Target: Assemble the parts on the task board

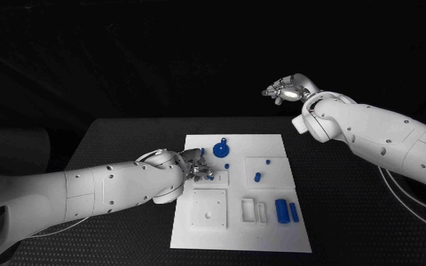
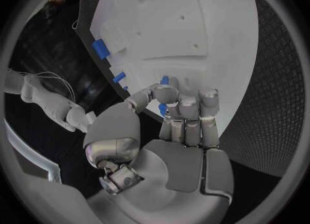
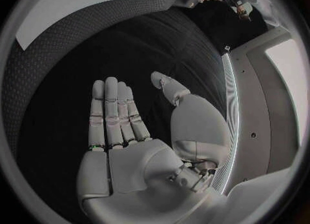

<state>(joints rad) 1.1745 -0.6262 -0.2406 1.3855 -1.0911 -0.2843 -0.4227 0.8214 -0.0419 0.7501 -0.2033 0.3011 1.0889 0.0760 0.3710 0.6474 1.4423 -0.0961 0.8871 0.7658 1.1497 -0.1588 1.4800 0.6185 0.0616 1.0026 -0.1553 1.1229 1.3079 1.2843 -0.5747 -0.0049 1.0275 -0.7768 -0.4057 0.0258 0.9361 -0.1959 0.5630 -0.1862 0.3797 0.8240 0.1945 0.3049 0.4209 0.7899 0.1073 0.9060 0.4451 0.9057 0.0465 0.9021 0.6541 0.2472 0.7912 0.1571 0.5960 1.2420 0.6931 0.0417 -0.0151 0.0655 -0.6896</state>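
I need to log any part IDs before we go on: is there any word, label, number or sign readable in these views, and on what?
None: no view shows readable text.
The task board is plain white with blue parts, unmarked.
The left hand and right hand bear no legible markings.

lab | black table (image 1: pixel 133 137) | white task board (image 1: pixel 266 143) | dark surroundings
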